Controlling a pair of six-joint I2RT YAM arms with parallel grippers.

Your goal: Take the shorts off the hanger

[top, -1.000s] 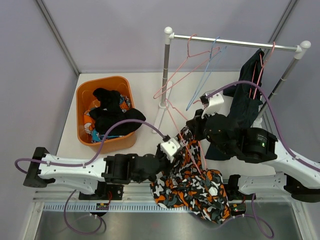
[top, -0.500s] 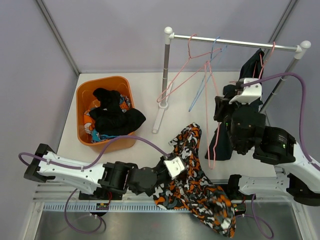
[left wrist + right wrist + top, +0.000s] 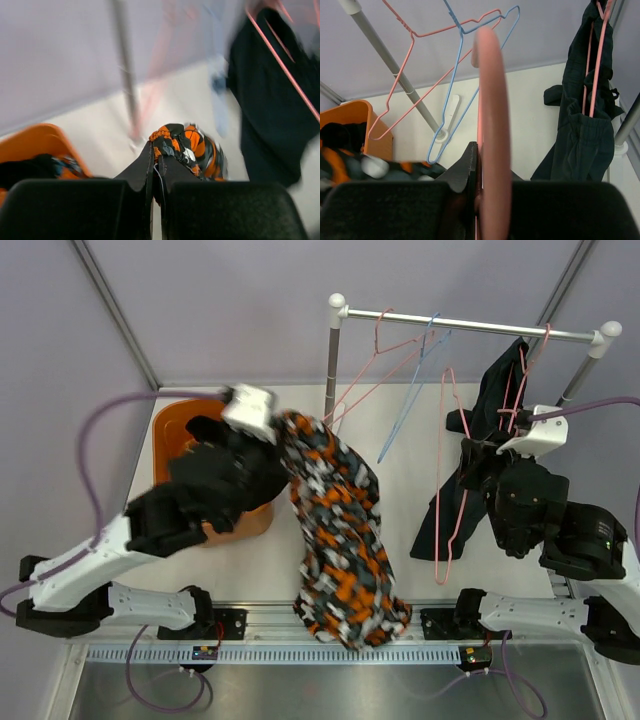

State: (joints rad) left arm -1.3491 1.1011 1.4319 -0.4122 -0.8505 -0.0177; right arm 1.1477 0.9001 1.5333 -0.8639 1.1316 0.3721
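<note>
My left gripper (image 3: 278, 426) is shut on the waistband of the orange/black/white camouflage shorts (image 3: 338, 530), which hang from it down toward the table's front edge. In the left wrist view the cloth (image 3: 186, 144) bunches between the closed fingers (image 3: 142, 167). My right gripper (image 3: 472, 465) is shut on a bare pink hanger (image 3: 441, 480), which also shows in the right wrist view (image 3: 492, 125). The dark navy shorts (image 3: 500, 400) hang on another pink hanger on the rail. Black shorts (image 3: 22, 170) and teal patterned cloth (image 3: 70, 162) lie in the basket.
The orange basket (image 3: 163, 435) stands at the left, partly under my left arm. The clothes rail (image 3: 470, 327) crosses the back, with an empty pink hanger (image 3: 375, 380) and a blue hanger (image 3: 410, 395) on it. Its left post (image 3: 331, 380) stands mid-table.
The camouflage shorts came off the pink hanger. My left arm swung them from the front edge up and left to the basket. My right gripper carried the hanger right and back.
</note>
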